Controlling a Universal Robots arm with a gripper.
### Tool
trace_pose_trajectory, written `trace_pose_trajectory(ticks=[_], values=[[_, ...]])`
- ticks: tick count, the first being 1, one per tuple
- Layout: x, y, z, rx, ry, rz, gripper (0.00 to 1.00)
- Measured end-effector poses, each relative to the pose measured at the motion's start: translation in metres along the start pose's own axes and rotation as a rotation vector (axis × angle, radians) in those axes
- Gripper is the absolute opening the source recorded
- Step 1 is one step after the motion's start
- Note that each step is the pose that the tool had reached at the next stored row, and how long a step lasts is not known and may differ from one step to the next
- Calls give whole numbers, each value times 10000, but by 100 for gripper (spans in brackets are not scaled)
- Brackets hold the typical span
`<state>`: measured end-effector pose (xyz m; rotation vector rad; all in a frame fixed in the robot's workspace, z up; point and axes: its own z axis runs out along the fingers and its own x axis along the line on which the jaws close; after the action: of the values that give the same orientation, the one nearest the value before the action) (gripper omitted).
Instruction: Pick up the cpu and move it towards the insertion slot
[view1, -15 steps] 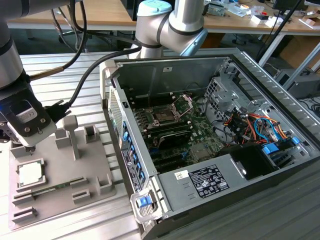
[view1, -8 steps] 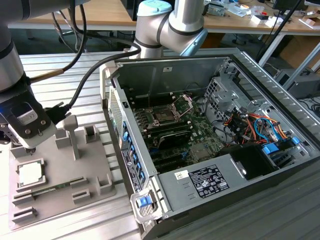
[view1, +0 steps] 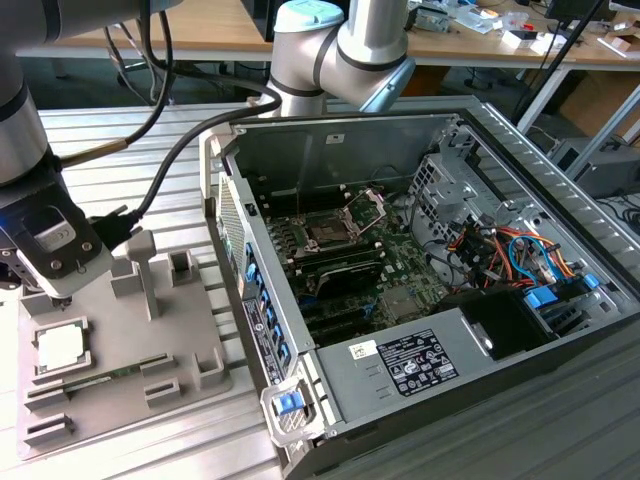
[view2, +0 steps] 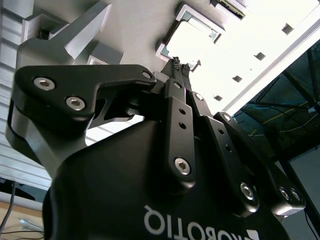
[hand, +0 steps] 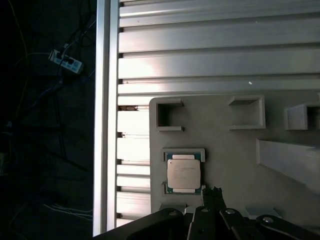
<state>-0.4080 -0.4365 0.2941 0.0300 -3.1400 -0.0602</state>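
The cpu (view1: 60, 345) is a small pale square chip lying flat in a square recess of the grey tray (view1: 180, 340), at the exterior view's left. In the first wrist view the cpu (hand: 183, 173) lies just beyond my fingertips. My gripper (view1: 63, 296) hangs a little above the tray beside the chip. Its fingers are shut together with nothing between them in both wrist views (hand: 213, 193) (view2: 179, 64). The insertion slot (view1: 328, 232) is a dark square socket with a raised metal bracket. It sits on the green board inside the open computer case, far to the exterior view's right of the gripper.
The case wall (view1: 250, 280) stands between the tray and the board. Grey upright posts (view1: 150, 270) rise from the tray close to the gripper, and a memory strip (view1: 90, 383) lies in it. The arm's base (view1: 340, 50) and a thick black cable (view1: 170, 160) are behind.
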Motion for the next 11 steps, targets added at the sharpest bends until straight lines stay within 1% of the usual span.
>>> trace_pose_trajectory(ticks=[11], values=[[3,-1,20,0,0,0,11]])
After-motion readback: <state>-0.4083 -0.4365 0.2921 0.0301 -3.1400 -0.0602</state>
